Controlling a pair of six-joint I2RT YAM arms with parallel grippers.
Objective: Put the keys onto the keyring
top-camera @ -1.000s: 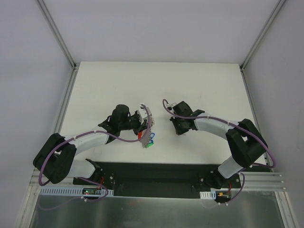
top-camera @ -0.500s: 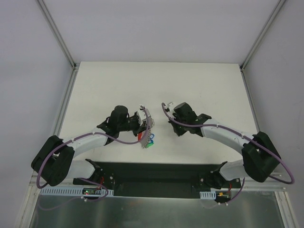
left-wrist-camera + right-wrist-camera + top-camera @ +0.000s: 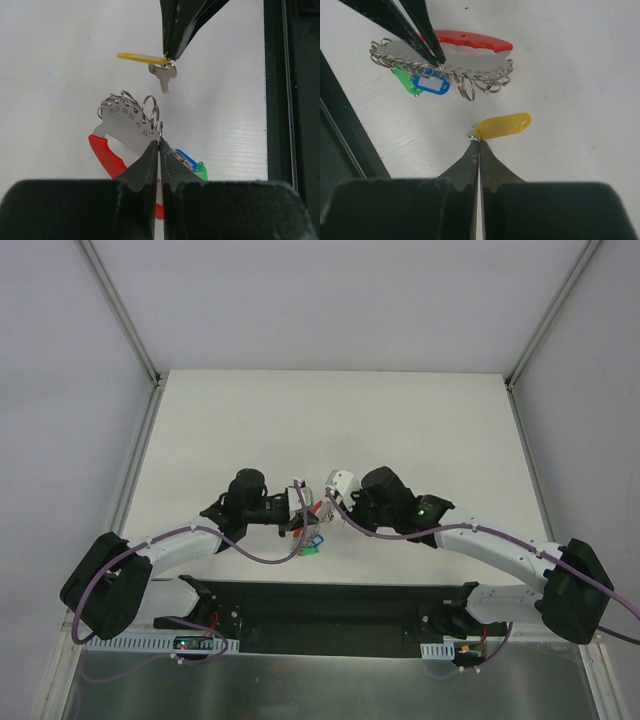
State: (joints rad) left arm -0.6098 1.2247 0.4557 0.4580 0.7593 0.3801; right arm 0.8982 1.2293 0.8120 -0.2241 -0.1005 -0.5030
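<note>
Since a second ago the right arm has swung left across the worktop (image 3: 420, 420), and the right gripper (image 3: 330, 496) now sits just beside the left gripper (image 3: 302, 514), near the middle of the near edge.

Left wrist view: the left gripper is clamped tight on the keyring (image 3: 125, 126). Its red band (image 3: 106, 156) curves off to the left, with the blue key (image 3: 187, 160) and green key (image 3: 201, 171) beside the fingers.

Right wrist view: the right gripper pinches the yellow key (image 3: 504, 125) by its small ring, near the keyring but apart from it.
</note>
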